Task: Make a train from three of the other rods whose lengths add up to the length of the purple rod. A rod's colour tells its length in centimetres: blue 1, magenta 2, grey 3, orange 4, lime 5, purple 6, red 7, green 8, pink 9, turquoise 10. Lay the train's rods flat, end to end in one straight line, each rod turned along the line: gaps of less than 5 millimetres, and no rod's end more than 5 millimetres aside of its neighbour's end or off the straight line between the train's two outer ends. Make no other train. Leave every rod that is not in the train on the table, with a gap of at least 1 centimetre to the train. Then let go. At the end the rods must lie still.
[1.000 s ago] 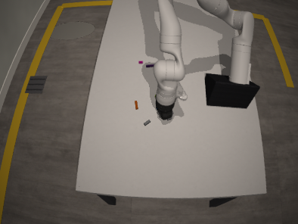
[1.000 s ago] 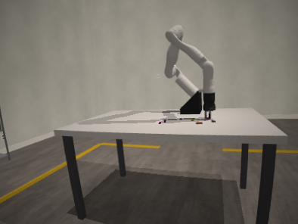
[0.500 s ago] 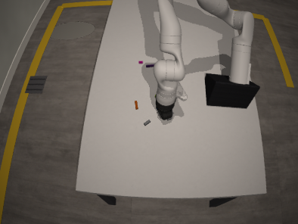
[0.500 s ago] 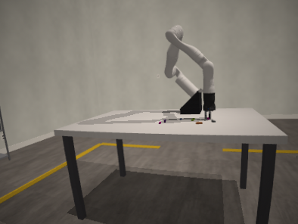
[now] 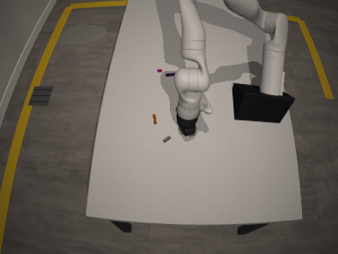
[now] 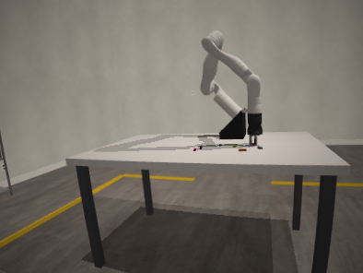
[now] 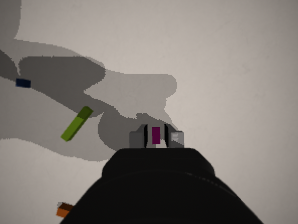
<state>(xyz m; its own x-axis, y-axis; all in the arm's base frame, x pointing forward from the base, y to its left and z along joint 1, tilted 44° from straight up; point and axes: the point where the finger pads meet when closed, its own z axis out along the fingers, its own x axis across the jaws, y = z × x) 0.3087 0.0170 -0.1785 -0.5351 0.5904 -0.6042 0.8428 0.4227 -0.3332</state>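
A magenta rod lies on the table between the fingertips of my gripper; the fingers are part open, with a gap on either side of the rod. A grey rod and an orange rod lie nearby. A lime rod lies aslant, left of the gripper in the wrist view. A blue rod lies farther left. A second magenta rod lies beside a dark purple rod, partly hidden by the arm in the top view.
The arm's black base block stands on the table at the right in the top view. Arm shadows darken the blue and lime rods. The arm hides the lime and blue rods in the top view.
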